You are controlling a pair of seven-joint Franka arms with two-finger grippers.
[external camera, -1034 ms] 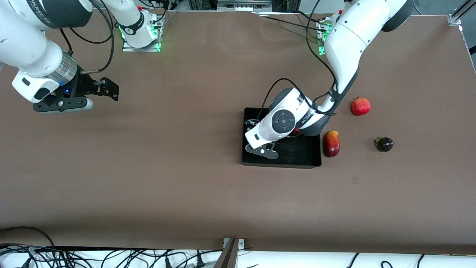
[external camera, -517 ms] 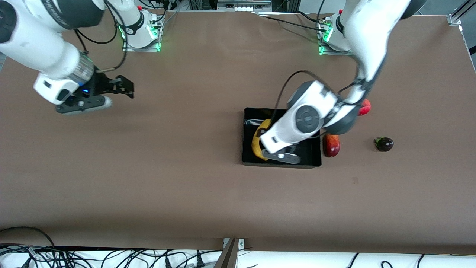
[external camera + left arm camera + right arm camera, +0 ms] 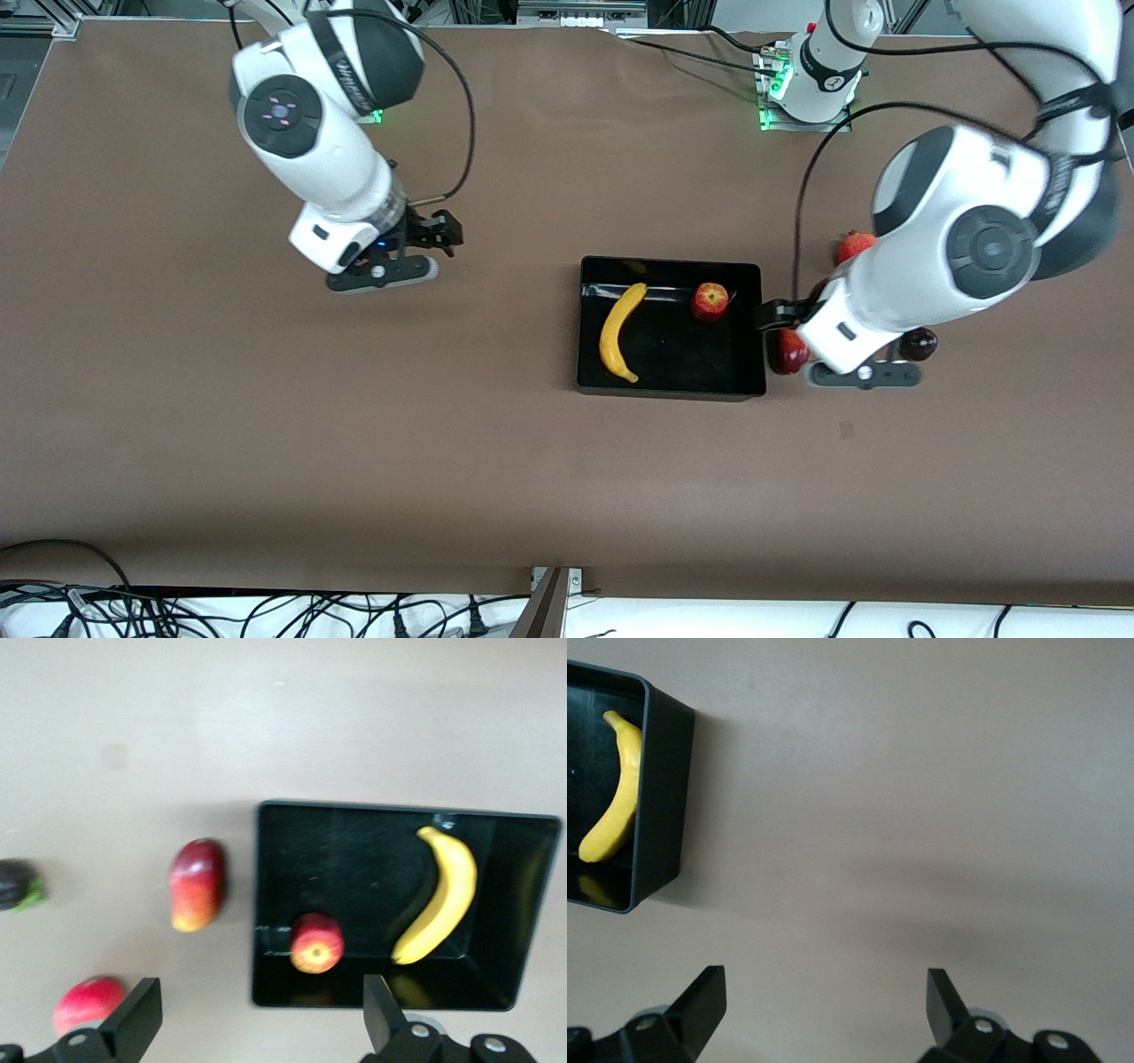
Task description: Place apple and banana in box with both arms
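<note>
The black box point(image 3: 691, 356) sits at mid-table. The yellow banana point(image 3: 620, 330) lies in it toward the right arm's end, and the red-yellow apple point(image 3: 710, 300) lies in its corner toward the left arm's base. My left gripper point(image 3: 776, 314) is open and empty, up in the air just outside the box wall, over the mango. Its wrist view shows the apple point(image 3: 316, 943), the banana point(image 3: 438, 895) and the box point(image 3: 266, 904). My right gripper point(image 3: 438, 232) is open and empty over bare table toward the right arm's end. Its wrist view shows the banana point(image 3: 616, 797) and the box point(image 3: 660, 797).
A red-yellow mango point(image 3: 787, 353) lies beside the box, partly hidden by the left arm. A pomegranate point(image 3: 852, 244) and a small dark fruit point(image 3: 921, 341) lie toward the left arm's end, both partly hidden. The left wrist view shows the mango point(image 3: 196, 884) and pomegranate point(image 3: 87, 1003).
My left gripper let go of the banana in the box, rose and swung out toward the left arm's end. My right arm moved in toward the box.
</note>
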